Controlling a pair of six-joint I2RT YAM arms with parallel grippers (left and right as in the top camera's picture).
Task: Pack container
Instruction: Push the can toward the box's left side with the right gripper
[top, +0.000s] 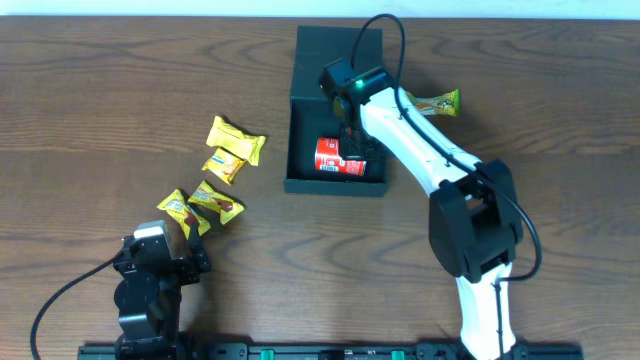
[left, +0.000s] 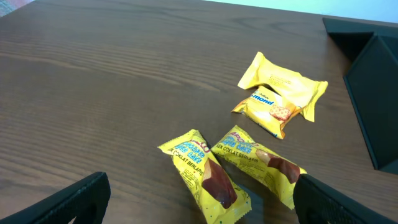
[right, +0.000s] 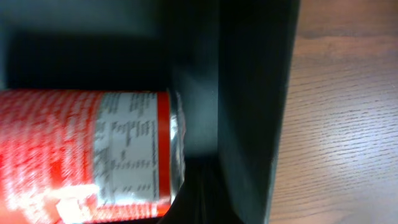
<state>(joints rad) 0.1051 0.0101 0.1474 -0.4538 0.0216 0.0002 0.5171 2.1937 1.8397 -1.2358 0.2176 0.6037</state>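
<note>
Wood-grain brown table (top: 100, 100) carries everything. On its far middle sits the container (top: 306, 125), a dark teal-green cardboard box, matte and plain, rectangular, with its hinged lid (top: 325, 55) thrown back flat on the far side, so the inside lies open to the overhead view. It is far bigger than anything else on the table.

The right fingers (top: 351, 148) reach down inside the container, toward its near right corner, and they are closed. They are just beside the can (top: 335, 158); whether they touch it I cannot tell. In the right wrist view the container's dark wall (right: 249, 93) stands upright, close by the can's end.

The left fingers (left: 81, 198) are spread as wide as they go and hold nothing. They hover low over the near left of the table, well apart from the container, which shows only as a dark edge at the right of the left wrist view.

1 red can lies on its side on the container floor, near the front wall.

4 yellow packets (top: 225, 165) lie loose on the table between the left fingers and the container, and 1 more (top: 437, 102) lies just right of the container.
</note>
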